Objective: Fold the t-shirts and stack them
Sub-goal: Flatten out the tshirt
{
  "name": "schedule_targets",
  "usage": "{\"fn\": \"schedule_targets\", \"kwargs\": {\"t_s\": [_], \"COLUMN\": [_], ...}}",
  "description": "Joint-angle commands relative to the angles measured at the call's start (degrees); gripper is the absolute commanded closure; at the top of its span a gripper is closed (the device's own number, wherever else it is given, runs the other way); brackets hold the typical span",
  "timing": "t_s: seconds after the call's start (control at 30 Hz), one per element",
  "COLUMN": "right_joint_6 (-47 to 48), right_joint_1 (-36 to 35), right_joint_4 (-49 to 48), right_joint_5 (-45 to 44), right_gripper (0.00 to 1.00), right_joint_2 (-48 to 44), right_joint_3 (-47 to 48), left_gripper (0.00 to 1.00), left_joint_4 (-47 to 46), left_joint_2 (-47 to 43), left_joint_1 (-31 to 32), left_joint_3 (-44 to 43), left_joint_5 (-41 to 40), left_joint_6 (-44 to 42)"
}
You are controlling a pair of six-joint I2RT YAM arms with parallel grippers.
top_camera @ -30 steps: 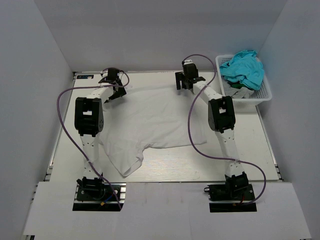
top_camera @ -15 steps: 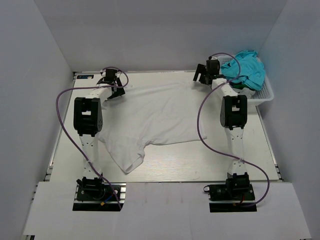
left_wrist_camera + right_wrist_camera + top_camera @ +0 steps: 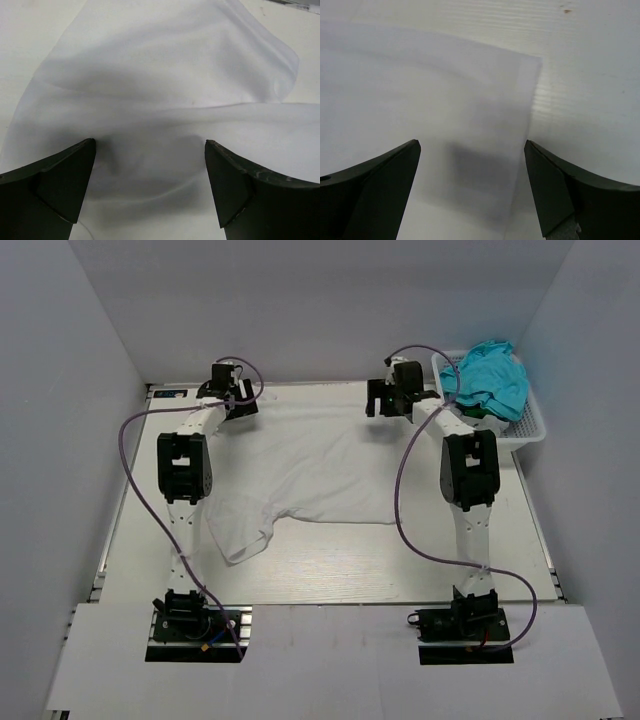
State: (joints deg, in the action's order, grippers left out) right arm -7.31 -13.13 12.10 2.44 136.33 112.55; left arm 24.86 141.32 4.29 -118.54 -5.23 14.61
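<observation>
T-shirt (image 3: 310, 475) lay spread on table (image 3: 330, 575), one sleeve (image 3: 240, 540) bunched toward near left edge. Cloth thin, limp, light; I judged it would drag and wrinkle, best pinched at far corners. My left gripper (image 3: 150, 150) and right gripper (image 3: 472, 147) hung over its far edge, jaws wide, holding nothing. Neck tag not made out. Basket (image 3: 525, 430) at far right corner: teal cloth (image 3: 488, 375) hid contents beneath.

You have open passage over the bare tabletop (image 3: 430, 565) along the near edge, short of the t-shirt (image 3: 320, 465). The basket (image 3: 528, 432) blocks the far right corner. A purple cable (image 3: 398, 505) loops across the right half. The enclosure walls (image 3: 90, 390) close three edges.
</observation>
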Motion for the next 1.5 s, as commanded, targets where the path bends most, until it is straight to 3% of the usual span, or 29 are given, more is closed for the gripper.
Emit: {"fn": "schedule_targets", "kwargs": {"t_s": [0.0, 0.17, 0.3, 0.43, 0.63, 0.8, 1.03, 1.17, 1.3, 1.47], "right_joint_6": [4.67, -0.23, -3.67, -5.78, -8.59, -11.66, -14.48, -15.1, -13.27, -5.63], "right_joint_1": [-2.52, -5.77, -8.23, -10.16, -13.33, -13.51, -11.93, -10.08, -8.32, -8.93], "right_joint_4": [0.55, -0.66, -3.83, -3.32, -3.92, -4.28, 2.84, 5.92, 7.59, 7.51], "right_joint_5": [-1.64, -6.13, -4.39, -3.05, -0.33, -1.73, -10.87, -12.72, -9.22, -7.01], "right_gripper": [0.1, 0.1, 0.1, 0.1, 0.1, 0.1, 0.1, 0.1, 0.1, 0.1], "right_joint_2": [-11.4, -23.36, -32.69, -35.26, -37.89, -37.37, -29.03, -23.85, -20.5, -23.29], "right_joint_3": [-5.74, -20.6, -37.08, -42.15, -49.87, -53.31, -48.14, -40.51, -33.65, -29.06], "left_gripper": [0.0, 0.0, 0.0, 0.0, 0.0, 0.0, 0.0, 0.0, 0.0, 0.0], "left_joint_4": [5.81, 5.81, 5.9, 0.02, -5.08, -4.48, -3.94, -0.72, 5.09, 5.11], "left_joint_2": [-1.56, -14.03, -28.97, -40.22, -47.88, -46.5, -40.95, -33.76, -25.49, -29.14], "left_joint_1": [0.8, 0.8, 0.8, 1.33, 1.86, 2.38, 2.38, 2.38, 2.38, 2.38], "left_joint_3": [-4.42, 6.72, 24.73, 45.97, 60.95, 63.7, 61.85, 54.32, 41.06, 39.44], "left_joint_5": [4.36, 3.05, 3.12, 6.99, 9.98, 8.06, 8.48, 7.26, 5.85, 8.83], "left_joint_6": [-0.55, 2.34, 7.6, 12.27, 16.67, 16.68, 16.68, 13.35, 12.55, 12.02]}}
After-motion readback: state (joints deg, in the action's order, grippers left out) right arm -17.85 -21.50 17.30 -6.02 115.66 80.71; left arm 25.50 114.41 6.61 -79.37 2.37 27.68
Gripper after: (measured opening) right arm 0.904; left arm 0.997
